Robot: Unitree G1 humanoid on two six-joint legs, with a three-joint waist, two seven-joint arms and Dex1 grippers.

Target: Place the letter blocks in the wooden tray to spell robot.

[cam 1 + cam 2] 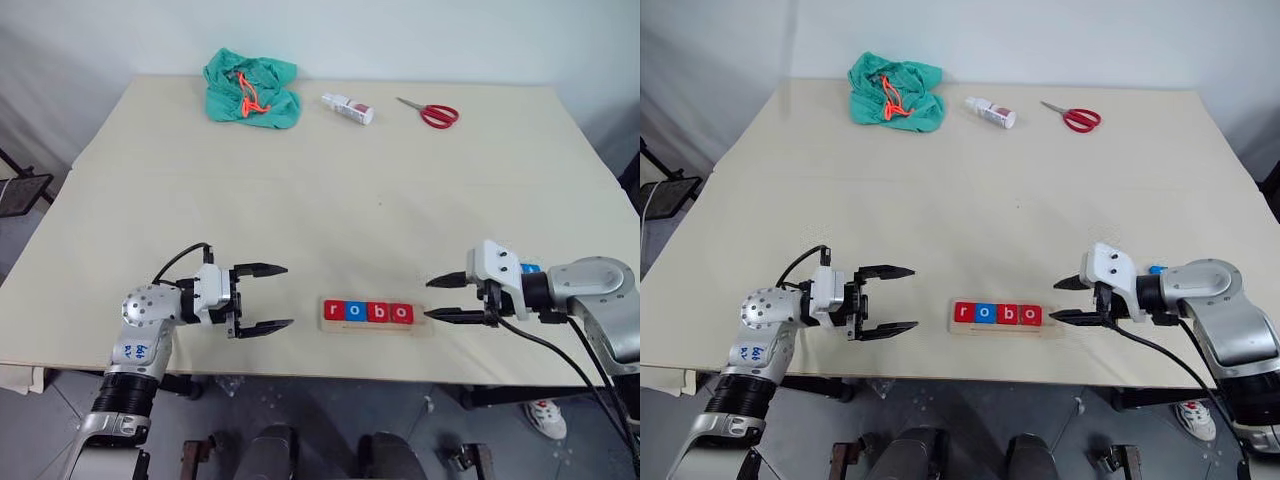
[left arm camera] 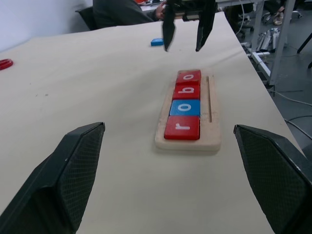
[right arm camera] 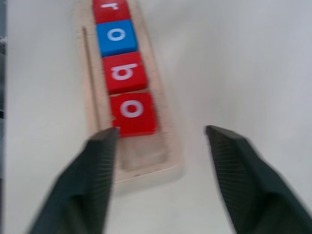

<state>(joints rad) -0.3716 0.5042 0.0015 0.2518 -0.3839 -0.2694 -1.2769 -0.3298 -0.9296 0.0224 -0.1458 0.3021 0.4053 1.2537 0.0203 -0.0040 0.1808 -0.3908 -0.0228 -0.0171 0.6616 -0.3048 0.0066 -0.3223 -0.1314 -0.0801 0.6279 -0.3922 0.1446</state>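
Right black two-fingered gripper [image 1: 432, 299] parted, empty beside pale wooden grooved tray [image 1: 330, 326]; risk: nudging seated red "o" tile [image 1: 401, 313] while fetching blue tile [image 2: 157, 42].

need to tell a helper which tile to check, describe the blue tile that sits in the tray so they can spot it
On the cream table, near its front edge between the two arms, lies the wooden tray. Four letter blocks sit in it in a row. The blue tile is second from the robot's left, a white "o", the one blue among three red.
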